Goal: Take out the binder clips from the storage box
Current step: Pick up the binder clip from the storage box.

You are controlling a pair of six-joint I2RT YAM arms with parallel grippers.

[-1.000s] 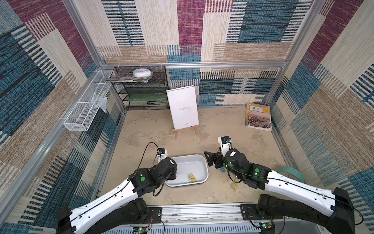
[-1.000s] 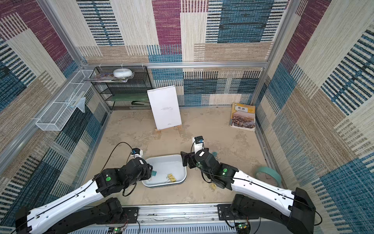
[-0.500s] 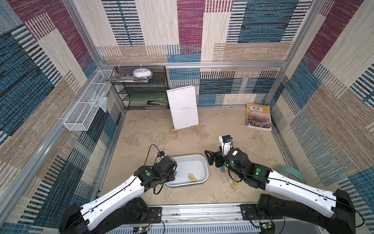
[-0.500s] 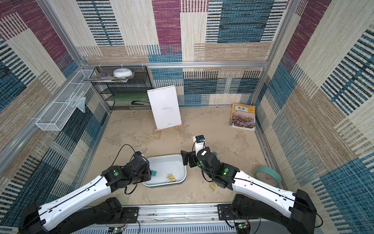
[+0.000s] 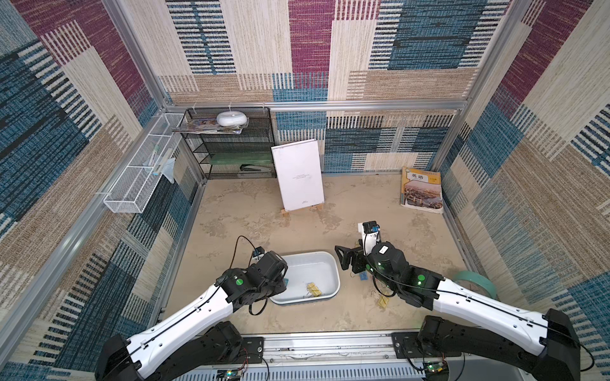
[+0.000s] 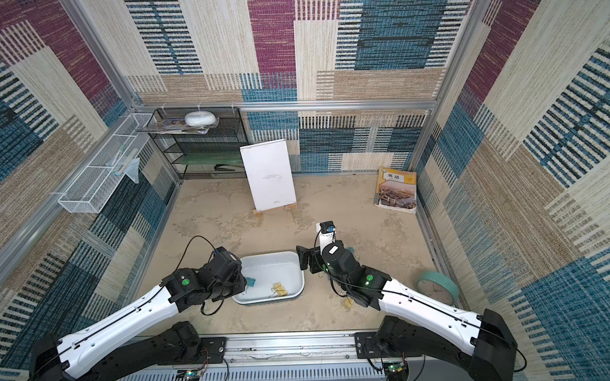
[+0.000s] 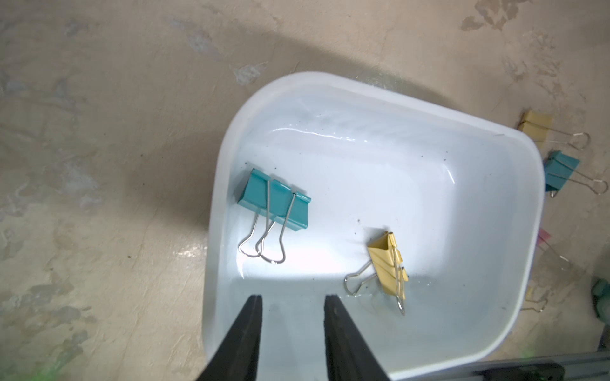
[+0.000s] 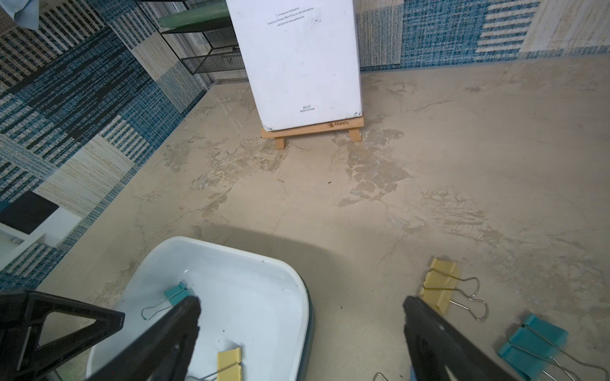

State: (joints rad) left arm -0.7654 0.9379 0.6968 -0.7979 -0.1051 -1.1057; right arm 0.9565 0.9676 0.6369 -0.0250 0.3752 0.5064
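The white storage box (image 5: 307, 254) lies on the floor between my arms, seen in both top views (image 6: 270, 255). Inside it are a teal binder clip (image 7: 275, 206) and a yellow binder clip (image 7: 389, 264). My left gripper (image 7: 292, 298) hangs over the box's left end, open by a narrow gap with nothing between its fingers, a short way from the teal clip. My right gripper (image 8: 300, 303) is wide open and empty above the box's right rim (image 8: 305, 297). On the floor to the right of the box lie a yellow clip (image 8: 439, 288), a teal clip (image 8: 531, 343) and a pink clip (image 7: 544, 237).
A white board on a small wooden easel (image 5: 298, 174) stands behind the box. A book (image 5: 422, 189) lies at the back right, and a teal clock (image 6: 437, 290) leans at the right wall. A black mesh rack (image 5: 231, 145) and a white wire basket (image 5: 138, 178) are at the back left.
The left gripper's jaws have narrowed and its arm has shifted slightly over the box's left end. The right arm has barely moved and stays wide open.
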